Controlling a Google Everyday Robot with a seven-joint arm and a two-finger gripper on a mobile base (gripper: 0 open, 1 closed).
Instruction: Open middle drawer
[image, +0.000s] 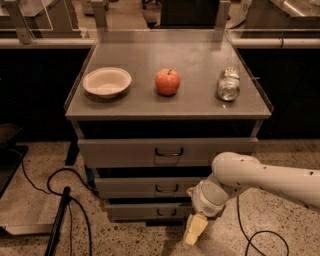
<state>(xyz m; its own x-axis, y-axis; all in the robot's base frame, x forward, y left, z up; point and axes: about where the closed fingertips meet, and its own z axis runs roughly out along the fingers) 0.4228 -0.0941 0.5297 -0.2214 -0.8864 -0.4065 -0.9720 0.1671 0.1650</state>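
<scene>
The middle drawer (145, 187) is a shallow grey metal front with a small dark wire handle (165, 188), closed, between the tall top drawer (125, 152) and the narrow bottom drawer (135, 211). My white arm comes in from the right. My gripper (194, 231) hangs low at the cabinet's lower right, below and right of the middle drawer's handle, in front of the bottom drawer's right end. Its yellowish fingertips point down toward the floor and touch no handle.
On the cabinet top (200, 107) stand a white bowl (106, 82), a red apple (167, 81) and a lying silver can (228, 84). Black cables (65, 210) lie on the speckled floor at left, another cable (255, 235) at right. Dark counters stand behind.
</scene>
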